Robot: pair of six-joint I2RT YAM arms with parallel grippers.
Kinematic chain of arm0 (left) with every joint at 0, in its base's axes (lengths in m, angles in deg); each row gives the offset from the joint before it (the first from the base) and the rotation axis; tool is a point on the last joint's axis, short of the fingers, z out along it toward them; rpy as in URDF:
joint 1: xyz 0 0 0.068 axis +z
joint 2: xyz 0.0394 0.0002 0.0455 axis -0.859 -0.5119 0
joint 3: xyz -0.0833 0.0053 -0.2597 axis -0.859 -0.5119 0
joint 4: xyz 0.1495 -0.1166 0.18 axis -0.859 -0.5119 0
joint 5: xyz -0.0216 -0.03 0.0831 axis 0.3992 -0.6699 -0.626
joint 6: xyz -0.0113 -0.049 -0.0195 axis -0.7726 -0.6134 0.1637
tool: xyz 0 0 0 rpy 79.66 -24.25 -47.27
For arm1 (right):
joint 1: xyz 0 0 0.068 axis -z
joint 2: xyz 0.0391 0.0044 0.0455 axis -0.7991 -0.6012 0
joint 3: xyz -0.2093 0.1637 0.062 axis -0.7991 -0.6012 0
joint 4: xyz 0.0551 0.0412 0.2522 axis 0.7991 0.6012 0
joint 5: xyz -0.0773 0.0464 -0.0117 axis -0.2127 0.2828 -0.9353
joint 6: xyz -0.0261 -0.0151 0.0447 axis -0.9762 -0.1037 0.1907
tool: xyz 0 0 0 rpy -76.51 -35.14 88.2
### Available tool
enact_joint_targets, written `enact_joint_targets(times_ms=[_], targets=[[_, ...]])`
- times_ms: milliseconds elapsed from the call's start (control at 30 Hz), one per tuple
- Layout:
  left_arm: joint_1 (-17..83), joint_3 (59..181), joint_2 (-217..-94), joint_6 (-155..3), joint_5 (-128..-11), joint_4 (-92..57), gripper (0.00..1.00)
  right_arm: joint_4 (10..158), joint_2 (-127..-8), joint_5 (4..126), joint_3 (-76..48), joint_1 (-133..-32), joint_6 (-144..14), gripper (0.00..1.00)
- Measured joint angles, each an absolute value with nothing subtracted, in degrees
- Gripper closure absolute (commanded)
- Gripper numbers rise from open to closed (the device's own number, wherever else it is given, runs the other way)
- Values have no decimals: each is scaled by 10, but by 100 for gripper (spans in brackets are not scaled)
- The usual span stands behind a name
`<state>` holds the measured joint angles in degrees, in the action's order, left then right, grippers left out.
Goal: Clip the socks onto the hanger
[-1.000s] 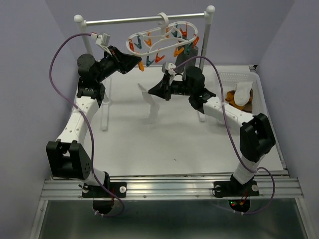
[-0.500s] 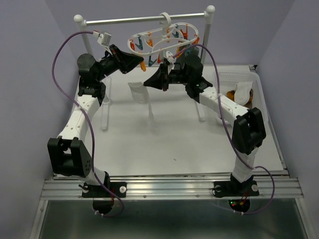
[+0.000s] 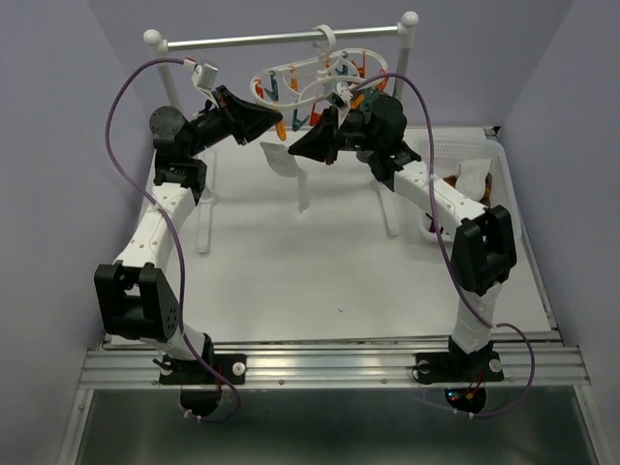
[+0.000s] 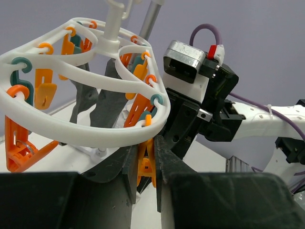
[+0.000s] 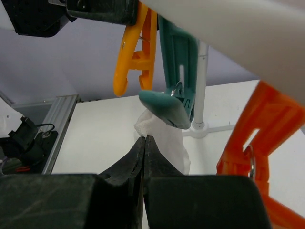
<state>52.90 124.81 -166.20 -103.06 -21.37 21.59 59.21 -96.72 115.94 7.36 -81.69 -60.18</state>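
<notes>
left gripper (image 4: 146,151): narrow, pinching an orange clip (image 4: 145,168) on the hanger (image 4: 95,131) | right gripper (image 5: 144,141): closed tight on a white sock (image 5: 167,143) (top edge just under a teal clip (image 5: 178,71)) | hanger hooked on the rail (image 3: 242,41), sock hangs above the table (image 3: 320,271) | other socks (image 3: 473,182) lie in the basket (image 3: 446,150) at right

The white-and-black left arm (image 3: 155,232) is arching up and forward. Its black two-finger left gripper (image 4: 155,143) is pointing right, fingers narrowly parted and pinching an orange plastic clip (image 4: 146,162). The white-and-black right arm (image 3: 436,194) is bending leftward from its raised elbow. Its black right gripper (image 5: 144,138) is clamping a white fabric sock (image 5: 167,143).
</notes>
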Motion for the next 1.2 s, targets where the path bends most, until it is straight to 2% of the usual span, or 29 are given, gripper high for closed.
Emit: enact_joint_targets(times_ms=[467, 1200], targets=[[529, 1252, -1693, -1055, -198, 250, 100, 554, -969, 1200, 109, -808, -521, 99], [529, 1257, -1713, -1125, -167, 322, 100, 561, -998, 1199, 142, -804, -522, 99]])
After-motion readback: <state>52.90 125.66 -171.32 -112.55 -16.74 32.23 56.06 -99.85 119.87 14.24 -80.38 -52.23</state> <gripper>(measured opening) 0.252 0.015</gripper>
